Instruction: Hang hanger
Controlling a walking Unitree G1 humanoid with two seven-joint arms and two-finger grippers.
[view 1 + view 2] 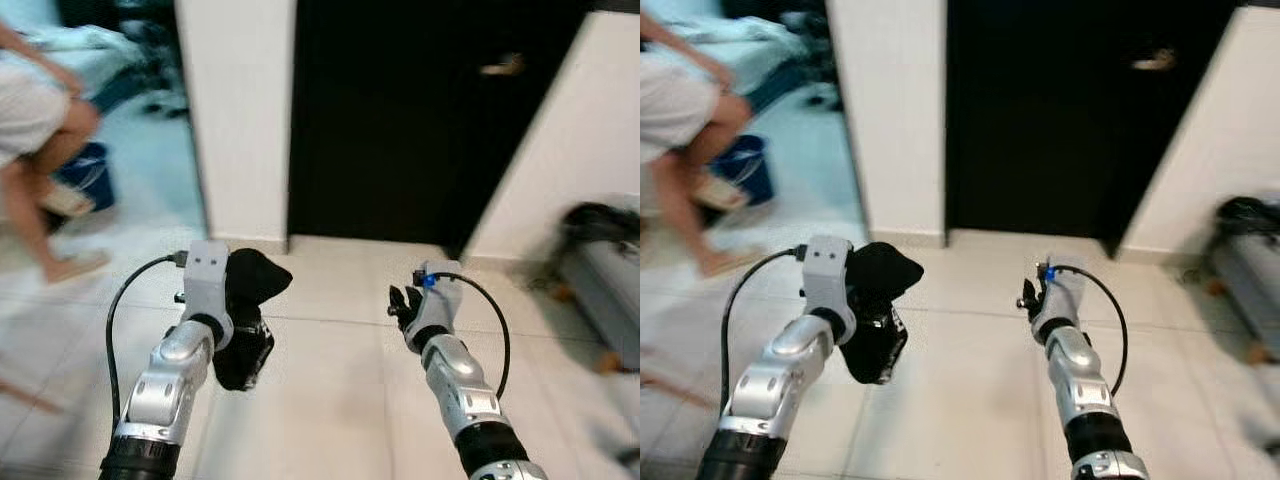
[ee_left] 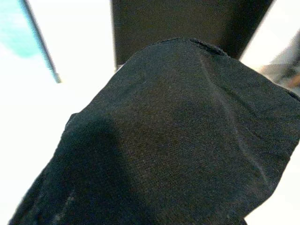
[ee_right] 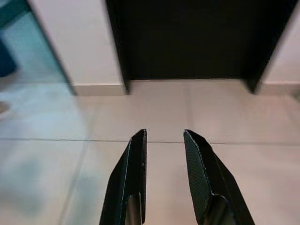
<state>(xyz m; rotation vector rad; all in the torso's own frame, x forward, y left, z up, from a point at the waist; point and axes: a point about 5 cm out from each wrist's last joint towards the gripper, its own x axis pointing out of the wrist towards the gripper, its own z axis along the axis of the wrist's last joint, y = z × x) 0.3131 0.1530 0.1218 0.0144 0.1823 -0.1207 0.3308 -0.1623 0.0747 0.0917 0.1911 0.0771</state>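
I see no hanger as such; a black cloth [image 1: 255, 280] drapes over my left gripper [image 1: 245, 335], hiding its fingers, so I cannot tell their state. It looks soft and light, likely to slip; I'd grip any stiff part underneath. My right gripper [image 3: 164, 180] hangs empty, its 2 fingers spread, facing the dark door [image 1: 420, 120].

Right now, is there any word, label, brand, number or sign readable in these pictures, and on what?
None can be read.
Black cloth at the left hand: plain, no print.
Dark door: no sign or number.
Right hand: no marking on its fingers.
Blue bucket: blurred, nothing legible.
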